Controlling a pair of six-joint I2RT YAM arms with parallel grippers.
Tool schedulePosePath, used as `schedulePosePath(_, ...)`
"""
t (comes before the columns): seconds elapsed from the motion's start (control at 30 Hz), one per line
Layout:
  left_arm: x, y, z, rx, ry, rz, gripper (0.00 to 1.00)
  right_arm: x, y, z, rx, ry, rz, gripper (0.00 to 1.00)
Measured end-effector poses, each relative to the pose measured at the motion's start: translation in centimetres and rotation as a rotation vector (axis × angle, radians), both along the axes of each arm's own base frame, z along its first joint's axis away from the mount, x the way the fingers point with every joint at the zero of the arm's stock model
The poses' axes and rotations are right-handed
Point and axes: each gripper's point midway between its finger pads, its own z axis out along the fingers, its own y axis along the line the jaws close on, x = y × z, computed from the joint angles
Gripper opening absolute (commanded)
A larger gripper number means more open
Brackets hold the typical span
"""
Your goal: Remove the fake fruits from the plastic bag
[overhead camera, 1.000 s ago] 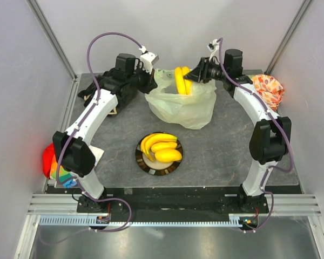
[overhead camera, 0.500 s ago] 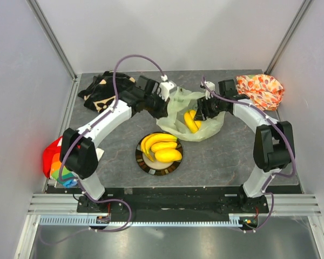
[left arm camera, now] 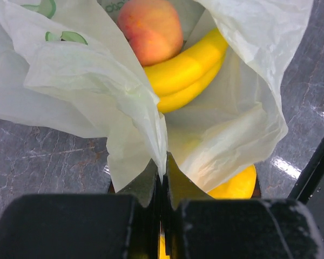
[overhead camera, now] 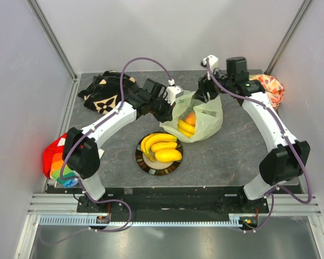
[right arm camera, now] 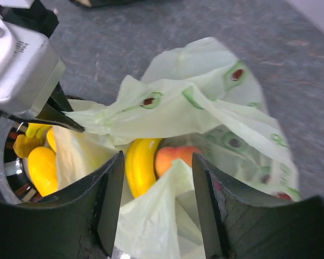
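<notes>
The pale yellow-green plastic bag (overhead camera: 205,120) lies behind the plate, mouth open. Inside it lie a yellow banana bunch (overhead camera: 184,127) and a small orange-pink peach (overhead camera: 190,117); the left wrist view shows the same peach (left arm camera: 151,29) and banana bunch (left arm camera: 186,73). My left gripper (left arm camera: 163,168) is shut on the bag's rim (left arm camera: 124,91). My right gripper (right arm camera: 157,186) hovers open over the bag mouth, a loose fold of bag (right arm camera: 162,216) standing between its fingers, the banana bunch (right arm camera: 140,164) and peach (right arm camera: 175,156) below. Another banana bunch (overhead camera: 154,142) and two yellow oval fruits (overhead camera: 168,155) rest on the plate.
The dark round plate (overhead camera: 144,165) sits at the table's front centre. A black patterned cloth (overhead camera: 103,93) lies at the back left, an orange leaf-patterned cloth (overhead camera: 271,86) at the back right. A red and multicoloured bundle (overhead camera: 55,162) sits past the left edge.
A second ago my right gripper held the banana bunch above the bag; the bunch now lies inside and the gripper has opened. My left arm has pulled the bag rim nearer.
</notes>
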Motion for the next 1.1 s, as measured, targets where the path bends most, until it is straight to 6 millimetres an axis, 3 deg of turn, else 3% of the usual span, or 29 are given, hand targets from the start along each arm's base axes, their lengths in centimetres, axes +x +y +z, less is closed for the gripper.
schedulePosePath(0.2,0.4,0.3,-0.5,0.025,-0.007,0.022,0.01,-0.4,4.6,-8.0,-0.005,0.192,0.126,0.54)
schedulePosePath(0.33,0.6,0.5,-0.5,0.033,-0.012,0.032,0.02,-0.2,4.9,-12.1,-0.027,0.299,0.131,0.54)
schedulePosePath(0.5,0.6,0.8,-0.8,0.042,-0.011,0.04,0.02,-0.9,4.7,-13.2,-0.07,0.305,0.171,0.59)
schedulePosePath(0.77,0.8,2.1,-0.9,0.035,0.032,0.091,0.02,-3.8,5.4,-16.7,-0.21,0.32,0.256,0.57)
schedulePosePath(1.1,-0.1,2.7,-0.6,-0.059,0.149,0.132,0.02,-4.2,3.3,-19.5,-0.338,0.315,0.238,0.59)
